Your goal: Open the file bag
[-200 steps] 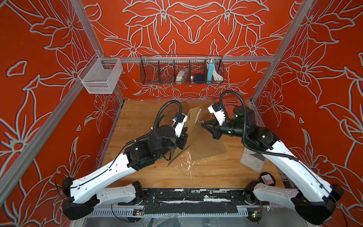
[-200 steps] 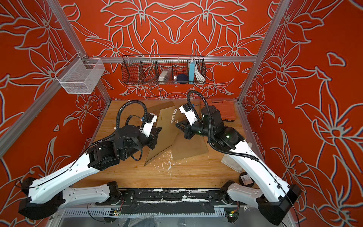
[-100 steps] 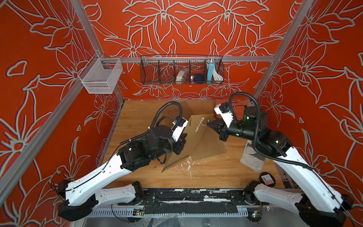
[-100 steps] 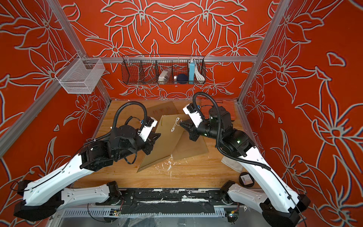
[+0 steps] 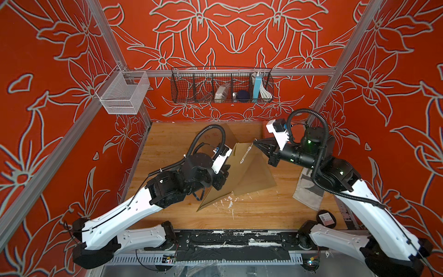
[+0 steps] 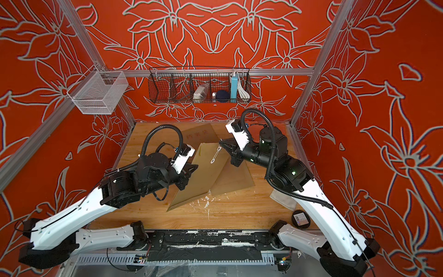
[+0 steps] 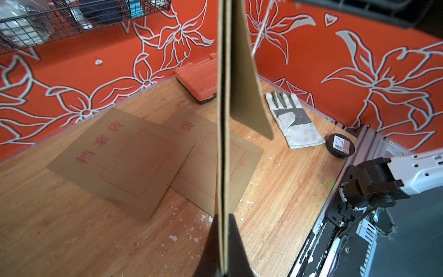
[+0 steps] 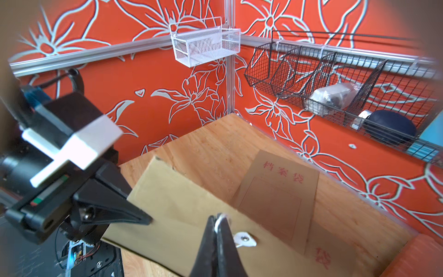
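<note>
Item 1: file bag, held upright above table. Left gripper clamped on its edge; right gripper pinched shut on white string. String maybe looped round button; view blurred. You: unwind string in circles, hold left clamp firm.

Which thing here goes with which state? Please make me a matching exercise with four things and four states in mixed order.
1 raised file bag
2 string
3 glove
4 white basket

A lies flat on the table
B hangs on the wall rail
C pinched by the right gripper
D clamped by the left gripper

Pairs: 1-D, 2-C, 3-A, 4-B
</note>
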`<state>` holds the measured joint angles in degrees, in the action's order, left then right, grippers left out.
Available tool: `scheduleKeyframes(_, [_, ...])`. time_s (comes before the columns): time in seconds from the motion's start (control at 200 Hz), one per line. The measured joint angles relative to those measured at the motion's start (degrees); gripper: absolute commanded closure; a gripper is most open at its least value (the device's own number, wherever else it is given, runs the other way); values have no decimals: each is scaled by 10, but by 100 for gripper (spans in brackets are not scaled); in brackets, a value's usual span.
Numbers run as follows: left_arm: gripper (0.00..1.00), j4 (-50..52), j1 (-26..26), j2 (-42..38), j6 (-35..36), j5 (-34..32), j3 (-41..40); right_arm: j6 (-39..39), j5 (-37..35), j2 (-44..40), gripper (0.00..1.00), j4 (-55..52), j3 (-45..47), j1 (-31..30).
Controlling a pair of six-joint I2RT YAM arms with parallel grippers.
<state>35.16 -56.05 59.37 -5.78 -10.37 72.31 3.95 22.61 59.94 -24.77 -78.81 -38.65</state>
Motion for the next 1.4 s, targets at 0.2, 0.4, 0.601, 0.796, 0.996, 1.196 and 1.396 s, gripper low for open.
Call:
scheduleKeyframes(0.2, [100, 4, 0, 3, -2, 5, 0, 1, -49, 12, 100, 2, -14, 0])
scheduleKeyframes(0.4, [100, 5, 2, 3, -3, 17, -1, 3, -101, 17, 100, -2, -25, 0])
scheduleKeyframes(0.601, [100, 4, 4, 0, -4, 30, -9, 3, -172, 17, 100, -17, -28, 0])
scheduleKeyframes(0.796, [100, 3, 9, -1, -5, 52, -12, 1, -233, 16, 100, -40, -28, 0])
scheduleKeyframes(0.996, [100, 0, 9, -1, -5, 66, -12, -7, -293, -4, 100, -64, -17, 0])
scheduleKeyframes(1.196, [100, -10, 10, -1, -5, 75, -12, -15, -336, -16, 100, -78, -12, 0])
scheduleKeyframes(1.396, [100, -19, 19, -10, -11, 75, -17, -22, -357, -31, 100, -79, 10, 0])
